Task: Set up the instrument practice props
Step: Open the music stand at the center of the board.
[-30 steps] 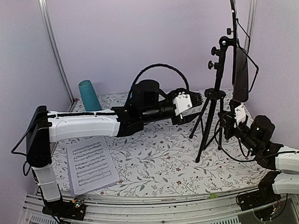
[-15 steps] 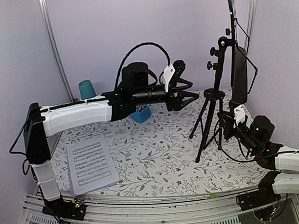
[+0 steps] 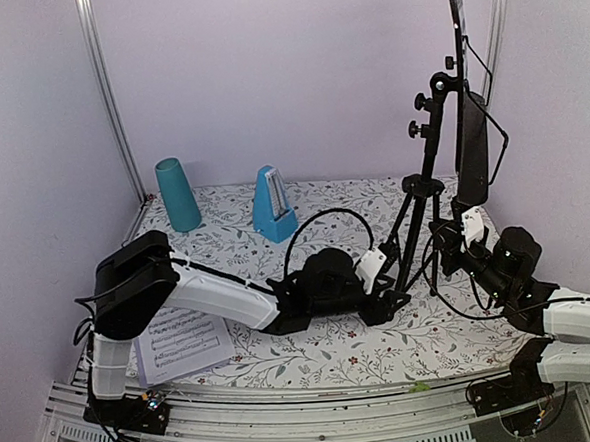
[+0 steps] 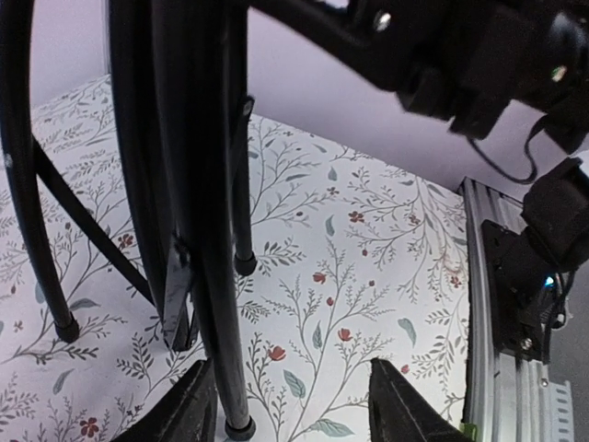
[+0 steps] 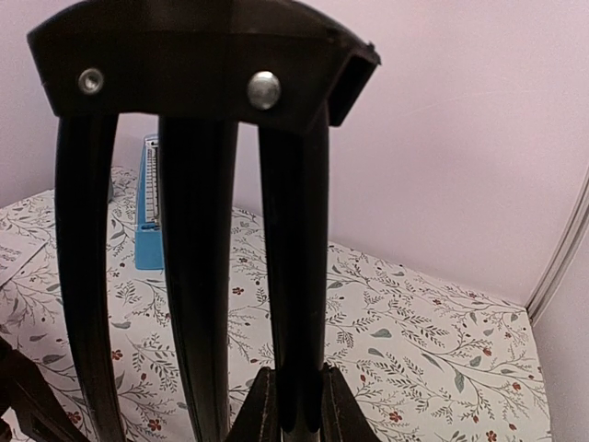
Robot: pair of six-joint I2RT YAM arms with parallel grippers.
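Observation:
The black music stand point(image 3: 432, 157) stands on its tripod at the right, its tray point(image 3: 473, 158) folded upright. My right gripper point(image 3: 454, 233) is shut on one tripod leg point(image 5: 296, 276); in the right wrist view the gripper point(image 5: 299, 416) pinches it from both sides. My left gripper point(image 3: 391, 300) hangs low over the table at the tripod's front foot. In the left wrist view this gripper point(image 4: 294, 414) is open, with a leg point(image 4: 224, 359) between its fingers, close to the left finger point(image 4: 195, 412). The blue metronome point(image 3: 272, 204) stands at the back. A white sheet-music page point(image 3: 182, 340) lies partly under the left arm.
A tall teal cup point(image 3: 177, 194) stands at the back left corner. The metronome point(image 5: 147, 198) shows behind the legs in the right wrist view. An aluminium rail point(image 3: 287, 422) runs along the near table edge. The right arm point(image 4: 479, 64) hangs over the tripod feet.
My left arm has swung down from higher up to low over the table beside the tripod's front foot, uncovering the metronome. Its jaws have narrowed slightly. The right arm has held still.

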